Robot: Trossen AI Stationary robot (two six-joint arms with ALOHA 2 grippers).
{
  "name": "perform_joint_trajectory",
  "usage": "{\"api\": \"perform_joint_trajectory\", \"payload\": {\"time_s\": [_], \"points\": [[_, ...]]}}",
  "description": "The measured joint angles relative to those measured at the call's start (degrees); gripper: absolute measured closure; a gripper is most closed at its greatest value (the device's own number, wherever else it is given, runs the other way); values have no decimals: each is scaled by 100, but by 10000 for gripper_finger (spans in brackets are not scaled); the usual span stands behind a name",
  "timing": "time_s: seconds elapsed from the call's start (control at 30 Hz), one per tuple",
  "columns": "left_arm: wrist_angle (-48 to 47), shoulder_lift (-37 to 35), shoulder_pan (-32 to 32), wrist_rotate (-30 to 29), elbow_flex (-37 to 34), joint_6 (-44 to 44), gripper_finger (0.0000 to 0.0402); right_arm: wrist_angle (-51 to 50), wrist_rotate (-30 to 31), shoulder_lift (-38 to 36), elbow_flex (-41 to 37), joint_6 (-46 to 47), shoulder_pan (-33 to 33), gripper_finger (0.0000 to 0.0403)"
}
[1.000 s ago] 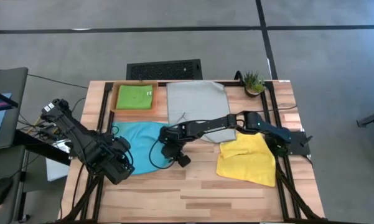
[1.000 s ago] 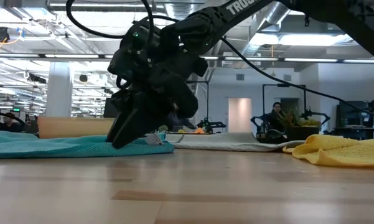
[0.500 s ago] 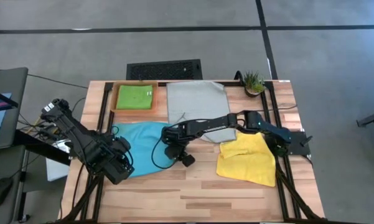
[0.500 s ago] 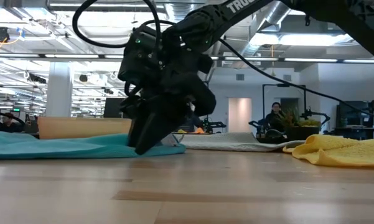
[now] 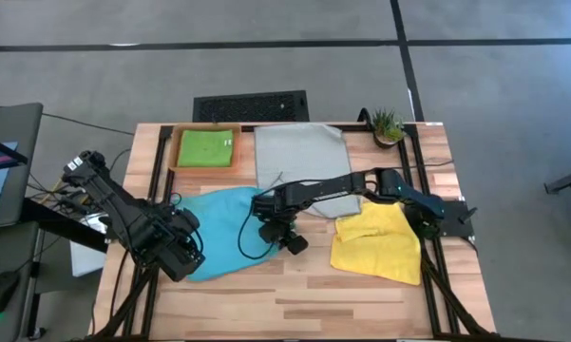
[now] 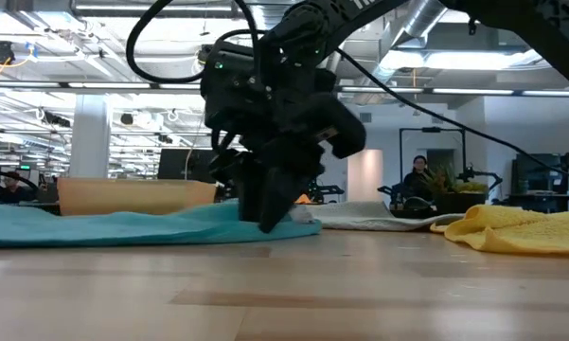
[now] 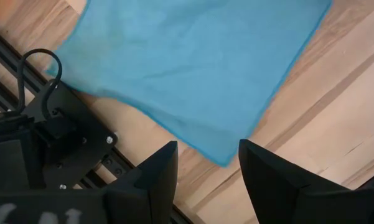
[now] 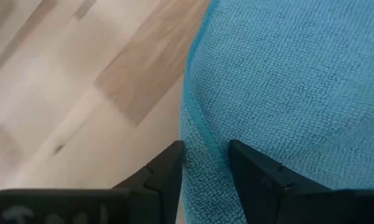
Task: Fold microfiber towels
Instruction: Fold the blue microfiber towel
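The sky blue towel (image 5: 223, 233) lies spread on the table left of centre. My right gripper (image 5: 275, 231) reaches in from the right and is part open at the towel's right edge, low at the table (image 6: 270, 220). My left gripper (image 5: 183, 255) hangs open above the towel's near left corner (image 7: 227, 155), touching nothing. The lime green towel (image 5: 206, 147) lies folded in the orange tray (image 5: 176, 152). The pale grey towel (image 5: 302, 157) lies flat at the far middle. The yellow towel (image 5: 378, 242) lies rumpled at the right. My right gripper has the blue towel's right edge (image 8: 202, 134) between its two fingers (image 8: 168, 174). The fingers come from above and point down. One layer or several, I cannot tell. The towel lies on the table and rises slightly toward the fingers (image 6: 222, 213).
A small potted plant (image 5: 388, 123) stands at the far right corner. Bare wood (image 5: 295, 294) runs along the near edge. Black frame rails (image 5: 152, 171) border the table's left and right sides.
My right gripper has gone toward the table's right edge, staying low, and has drawn the blue towel's right edge along the table with it. The towel now reaches farther right and lies more spread out. Its left part has shifted toward the near side.
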Motion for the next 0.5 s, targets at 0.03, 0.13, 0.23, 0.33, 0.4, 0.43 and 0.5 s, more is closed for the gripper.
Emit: {"api": "perform_joint_trajectory", "payload": {"time_s": [0.03,0.13,0.23,0.33,0.4,0.43,0.5], "points": [[4,1,0,0,0,0,238,-99,0,-2,0,0,24,244],[2,2,0,2,0,0,238,-477,22,-89,-19,-60,105,244],[5,2,0,2,0,46,238,-601,78,-173,-30,-70,185,244],[22,2,0,2,0,64,238,-818,268,-232,-39,-85,266,244],[15,0,0,0,0,66,238,-1105,370,-280,-41,-88,310,244],[19,0,0,0,0,66,238,-1211,389,-309,-42,-90,323,244],[23,2,0,1,0,68,238,-1308,442,-319,-27,-89,346,244]]}}
